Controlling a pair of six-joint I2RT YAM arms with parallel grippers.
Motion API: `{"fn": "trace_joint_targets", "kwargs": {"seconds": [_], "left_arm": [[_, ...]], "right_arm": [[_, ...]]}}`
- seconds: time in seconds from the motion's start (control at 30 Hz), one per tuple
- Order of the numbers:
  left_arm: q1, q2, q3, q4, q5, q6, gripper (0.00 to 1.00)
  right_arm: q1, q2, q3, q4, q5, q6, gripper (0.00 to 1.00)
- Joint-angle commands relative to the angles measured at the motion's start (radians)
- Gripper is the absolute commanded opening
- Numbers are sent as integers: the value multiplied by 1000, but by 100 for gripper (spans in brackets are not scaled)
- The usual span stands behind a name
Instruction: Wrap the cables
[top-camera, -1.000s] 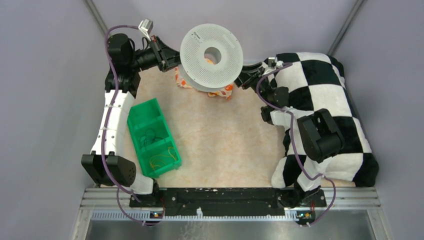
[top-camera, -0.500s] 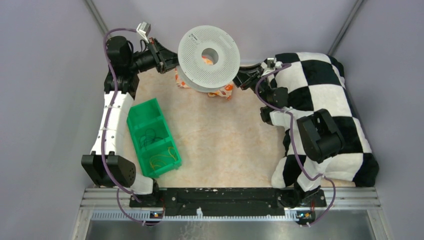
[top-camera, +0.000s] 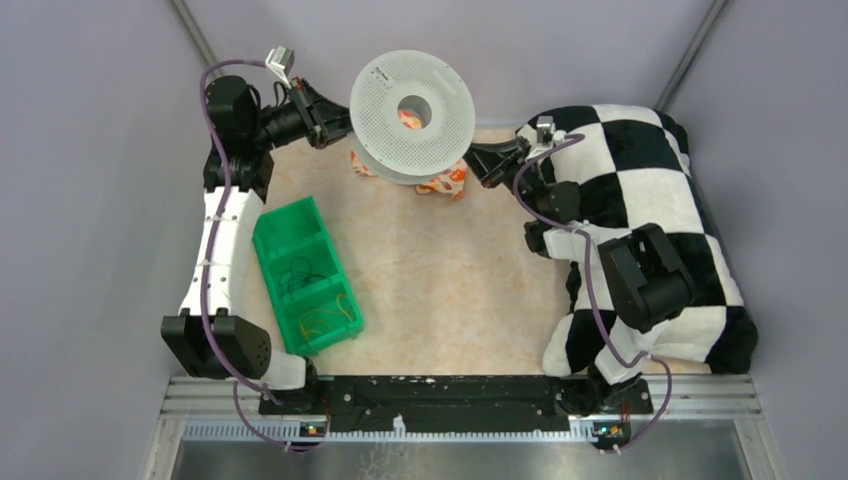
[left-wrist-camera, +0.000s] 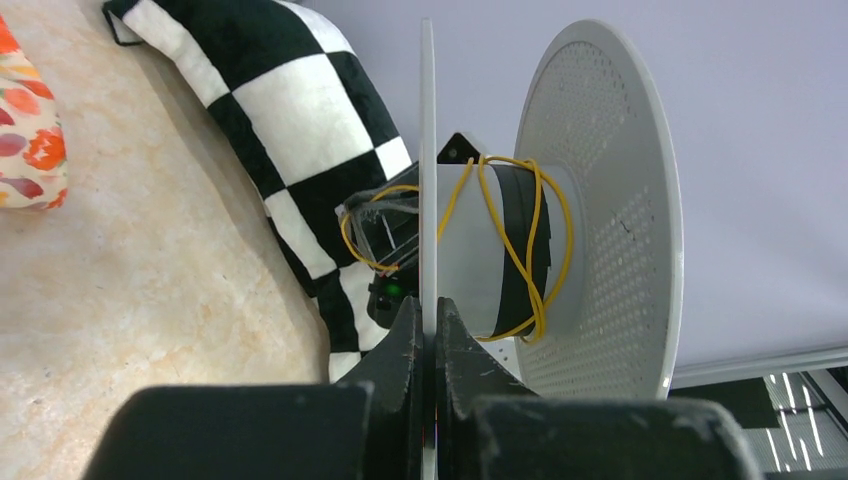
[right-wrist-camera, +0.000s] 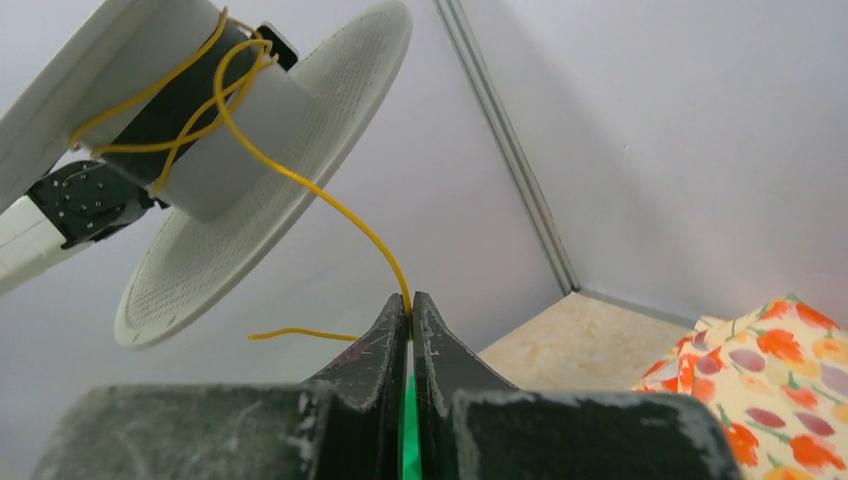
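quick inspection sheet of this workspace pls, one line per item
surface: beige tabletop, bare in the middle
job's things: grey spool held in the air; yellow wire looped loosely round its hub, one strand running to the right gripper
clutter: green bin holding more thin wires; floral cloth on the table below the spool; checkered cushion on the right
grippers: left gripper shut on the spool's flange edge; right gripper shut on the yellow wire
cables: purple cords run along both arms
surroundings: grey walls; metal rail at the near edge
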Motion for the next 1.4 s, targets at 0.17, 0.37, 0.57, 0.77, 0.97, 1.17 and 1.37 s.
{"fn": "trace_joint_targets", "kwargs": {"seconds": [0.17, 0.37, 0.57, 0.77, 0.97, 1.17, 1.37], "left_arm": [[20, -107, -50, 75, -126, 24, 0], [13, -165, -126, 81, -235, 77, 0], [0, -258, -221, 96, -406, 80, 0], [-56, -325, -293, 124, -534, 59, 0], [-134, -355, -293, 46, -675, 168, 0], [-316, -360, -280, -2, -959, 339, 0], [-421, -327, -295, -4, -1147, 471, 0]], "right_arm": [[15, -249, -165, -37, -85, -87, 0], [110, -459, -79, -699, -26, -289, 0], [269, -498, 47, -1076, 137, -420, 0], [379, -426, 123, -1146, 205, -420, 0], [442, -383, 195, -1159, 204, -404, 0], [454, -356, 251, -1183, 175, -334, 0], [461, -345, 272, -1183, 151, -270, 0]]}}
